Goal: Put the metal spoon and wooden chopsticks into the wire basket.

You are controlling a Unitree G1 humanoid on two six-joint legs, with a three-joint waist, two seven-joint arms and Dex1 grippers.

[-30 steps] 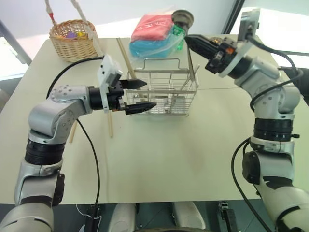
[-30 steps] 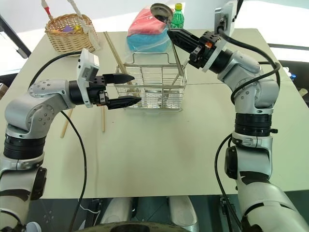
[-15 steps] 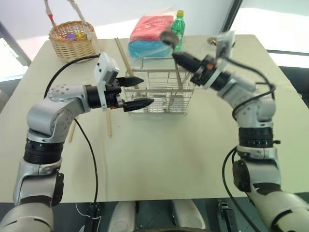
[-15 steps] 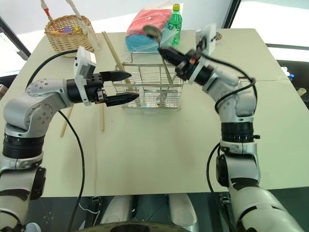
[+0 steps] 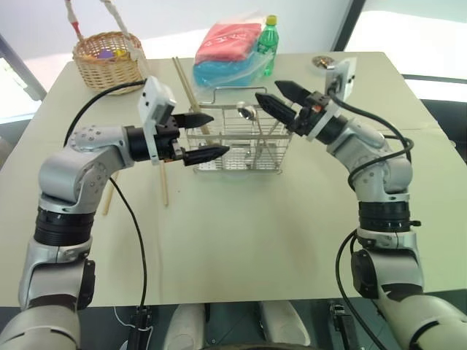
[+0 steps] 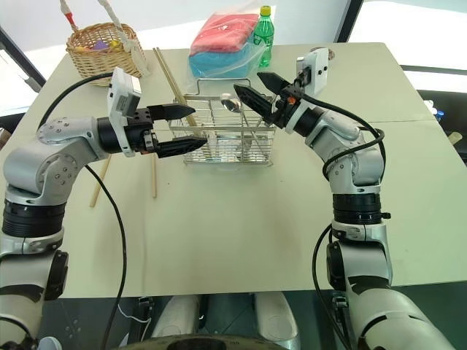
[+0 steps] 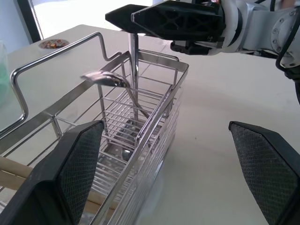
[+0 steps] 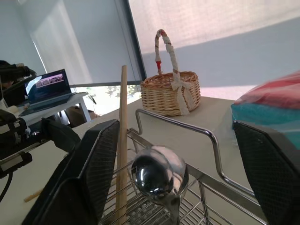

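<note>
Spoon (image 5: 248, 113) upright in wire basket (image 5: 237, 149), bowl uppermost, seemingly released; right hand (image 5: 276, 95) and left hand (image 5: 206, 135) both spread, empty.

An office-like test room, set up for tabletop trials.
We see a plain beige counter (image 5: 241, 240) by bright windows with roller blinds (image 8: 197, 23), and beyond its far left corner a side desk with an open laptop (image 8: 48, 87). A wicker basket (image 5: 109, 60), a green bottle (image 5: 268, 38) and bagged cloths (image 5: 226, 51) line its far edge.
</note>
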